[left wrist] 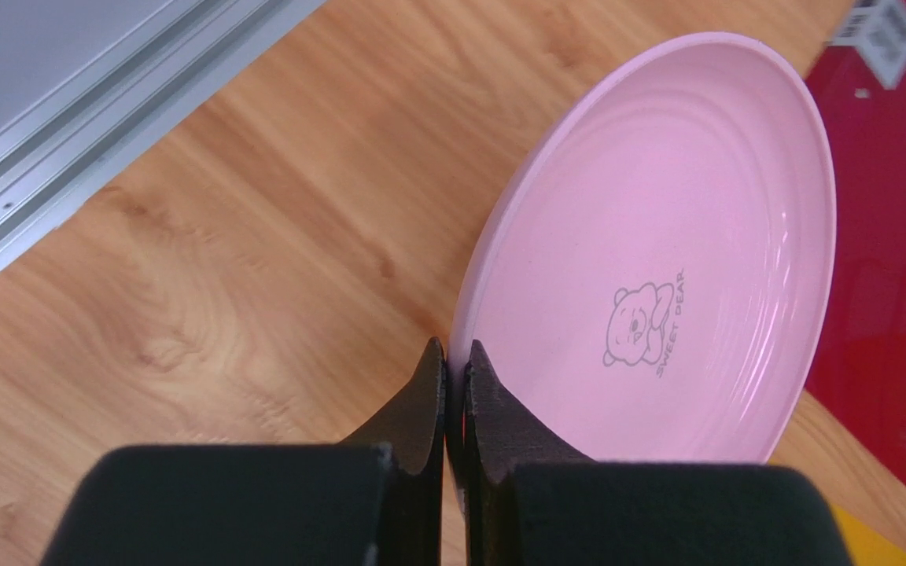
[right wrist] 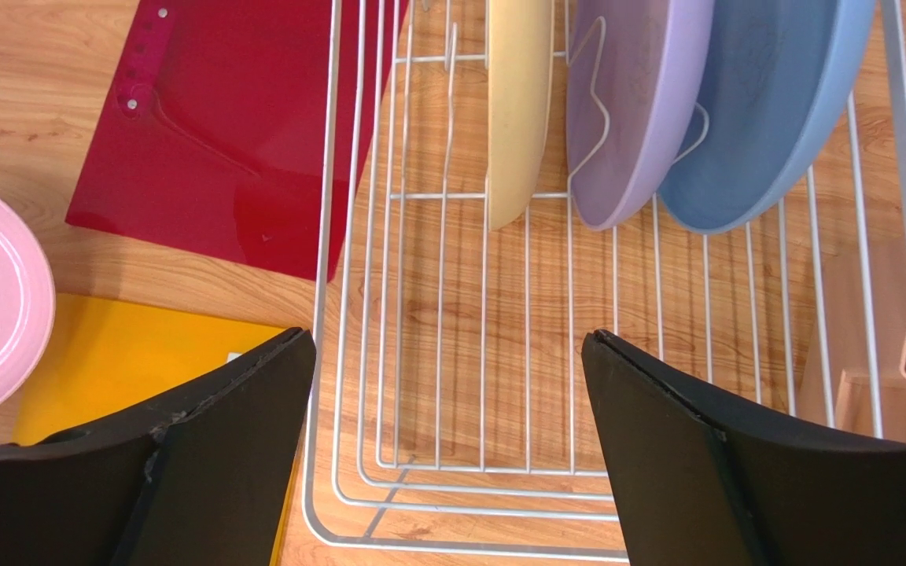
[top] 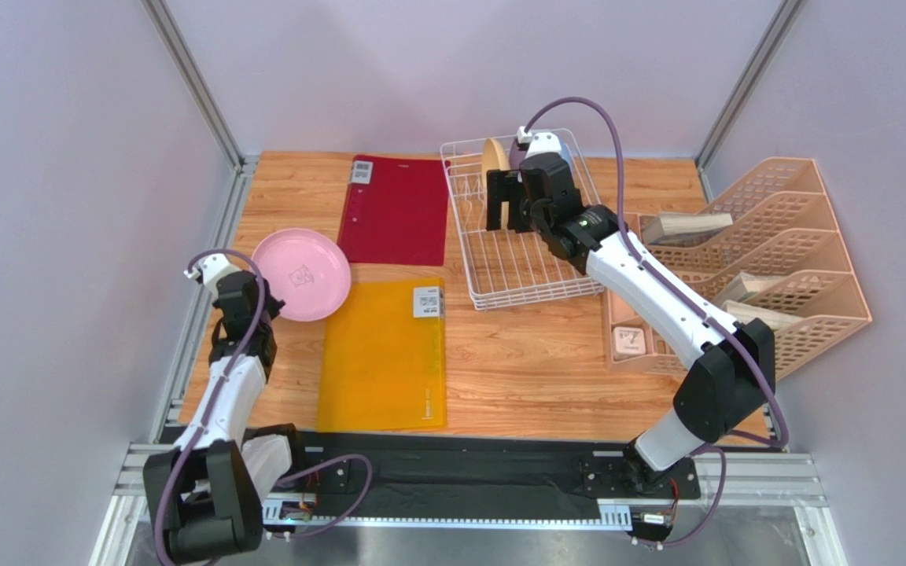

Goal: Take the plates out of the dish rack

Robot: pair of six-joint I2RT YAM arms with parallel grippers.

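The pink plate (top: 301, 274) is held above the wood at the left, partly over the yellow folder. My left gripper (left wrist: 455, 354) is shut on the pink plate's (left wrist: 659, 260) near rim, which runs between the jaws. The white wire dish rack (top: 517, 277) stands at the back centre. In it, upright between the prongs, are a cream plate (right wrist: 519, 106), a lavender plate (right wrist: 635, 106) and a light blue plate (right wrist: 765, 106). My right gripper (right wrist: 446, 342) hangs open above the dish rack's (right wrist: 422, 472) near part, holding nothing; in the top view the right gripper (top: 512, 206) is just short of the cream plate (top: 494, 153).
A red folder (top: 396, 210) lies left of the rack and a yellow folder (top: 383, 354) lies in front of it. A peach lattice file organiser (top: 777, 260) holding papers stands at the right. Metal frame rails run along the table's left edge.
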